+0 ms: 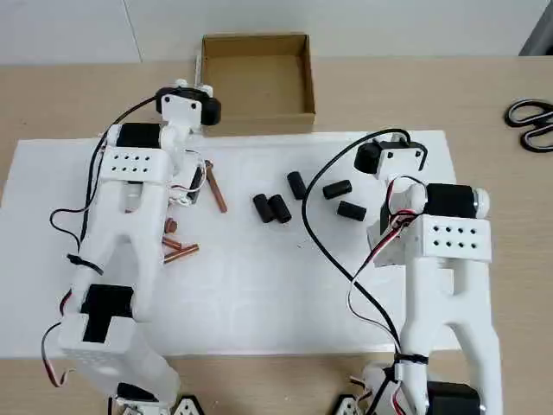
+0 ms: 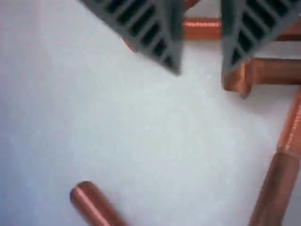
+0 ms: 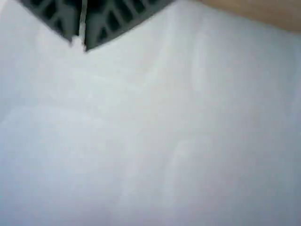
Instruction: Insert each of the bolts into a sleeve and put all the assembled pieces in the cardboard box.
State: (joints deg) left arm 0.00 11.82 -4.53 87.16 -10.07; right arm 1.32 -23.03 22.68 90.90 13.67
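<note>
Several copper bolts lie on the white sheet by the left arm: one slanted bolt (image 1: 214, 190) and three more (image 1: 181, 252) closer to the arm's base. Several black sleeves (image 1: 279, 208) are scattered mid-sheet, between the two arms. The cardboard box (image 1: 259, 45) stands empty at the table's far edge. My left gripper (image 2: 202, 70) is open and low over the sheet, a bolt (image 2: 202, 29) lying across just beyond its gap and another bolt head (image 2: 237, 80) beside one fingertip. My right gripper (image 3: 82, 43) is shut on nothing, close above bare sheet near the rightmost sleeves (image 1: 351, 210).
The white sheet (image 1: 259, 294) covers most of the wooden table. Scissors (image 1: 531, 121) lie at the far right edge. Cables loop from both arms over the sheet. More bolts (image 2: 94, 205) lie loose around the left gripper.
</note>
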